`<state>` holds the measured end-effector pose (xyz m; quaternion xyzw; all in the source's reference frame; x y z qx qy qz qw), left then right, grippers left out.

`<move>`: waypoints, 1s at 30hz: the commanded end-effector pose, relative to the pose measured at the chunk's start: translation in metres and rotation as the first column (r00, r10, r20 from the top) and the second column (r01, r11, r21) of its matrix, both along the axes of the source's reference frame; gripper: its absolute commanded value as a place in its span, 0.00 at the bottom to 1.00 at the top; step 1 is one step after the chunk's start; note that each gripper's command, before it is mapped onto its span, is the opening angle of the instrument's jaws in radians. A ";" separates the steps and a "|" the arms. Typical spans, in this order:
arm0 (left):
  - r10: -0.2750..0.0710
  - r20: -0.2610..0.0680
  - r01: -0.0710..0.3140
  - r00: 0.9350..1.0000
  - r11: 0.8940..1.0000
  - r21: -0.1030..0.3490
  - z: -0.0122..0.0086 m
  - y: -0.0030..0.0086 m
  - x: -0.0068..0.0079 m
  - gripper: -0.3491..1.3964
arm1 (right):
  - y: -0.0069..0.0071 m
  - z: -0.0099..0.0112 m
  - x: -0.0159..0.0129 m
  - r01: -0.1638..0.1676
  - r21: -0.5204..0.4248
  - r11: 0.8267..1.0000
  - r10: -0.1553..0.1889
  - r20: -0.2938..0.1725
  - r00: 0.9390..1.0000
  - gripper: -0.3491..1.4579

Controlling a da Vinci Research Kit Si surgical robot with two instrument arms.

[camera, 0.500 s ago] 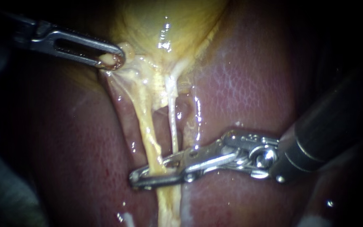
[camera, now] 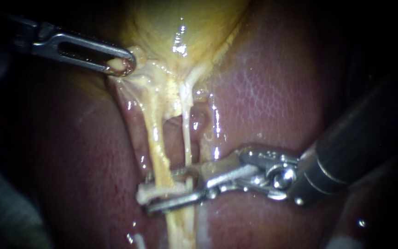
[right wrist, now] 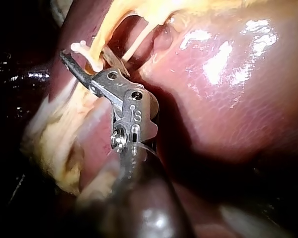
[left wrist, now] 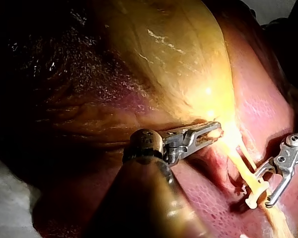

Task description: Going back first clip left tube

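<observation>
While my left instrument (camera: 124,66) clamps the gallbladder (camera: 185,23), my right instrument (camera: 149,192) gapes astride the clip (camera: 162,190). Best back straight out toward three o'clock.

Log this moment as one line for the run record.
left instrument: gripping tissue beside gallbladder | right instrument: open astride left tube | clip: on left tube
</observation>
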<state>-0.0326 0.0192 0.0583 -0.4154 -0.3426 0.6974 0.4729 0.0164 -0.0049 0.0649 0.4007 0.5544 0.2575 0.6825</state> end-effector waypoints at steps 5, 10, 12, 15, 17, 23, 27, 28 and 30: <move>0.000 0.000 0.000 1.000 1.000 -0.001 0.0000 -0.0001 0.0000 0.00 | 0.0001 0.0007 0.0001 -0.002 -0.013 1.000 0.002 0.000 1.000 0.46; 0.000 0.000 0.000 1.000 1.000 -0.001 0.0000 -0.0001 0.0000 0.00 | 0.0007 0.0017 0.0003 -0.026 -0.049 0.998 0.028 0.039 0.999 0.47; 0.000 0.000 0.000 1.000 1.000 -0.001 0.0000 -0.0001 0.0000 0.00 | 0.0010 0.0020 0.0001 -0.027 -0.067 0.997 0.032 0.063 0.998 0.47; -0.002 -0.001 0.002 1.000 1.000 0.005 0.0001 -0.0001 0.0001 0.00 | 0.0014 0.0023 -0.0007 -0.021 -0.126 0.992 0.035 0.104 0.994 0.47; -0.002 -0.001 0.002 1.000 1.000 0.004 0.0001 -0.0001 0.0001 0.00 | 0.0015 0.0022 -0.0015 -0.011 -0.181 0.983 0.032 0.116 0.993 0.47; -0.002 0.000 0.002 1.000 1.000 0.004 0.0001 -0.0001 0.0001 0.00 | 0.0023 0.0003 -0.0044 0.078 -0.360 0.930 -0.013 0.179 0.984 0.47; -0.002 0.000 0.002 1.000 1.000 0.004 0.0001 -0.0001 0.0002 0.00 | 0.0033 -0.0018 -0.0070 0.105 -0.447 0.888 -0.029 0.175 0.984 0.47; -0.001 0.000 0.001 1.000 1.000 0.004 0.0001 -0.0001 0.0002 0.00 | 0.0036 -0.0024 -0.0076 0.103 -0.465 0.879 -0.024 0.173 0.985 0.47; -0.001 0.000 0.001 1.000 1.000 0.004 0.0001 -0.0001 0.0003 0.00 | 0.0044 -0.0039 -0.0089 0.101 -0.501 0.860 -0.018 0.169 0.985 0.47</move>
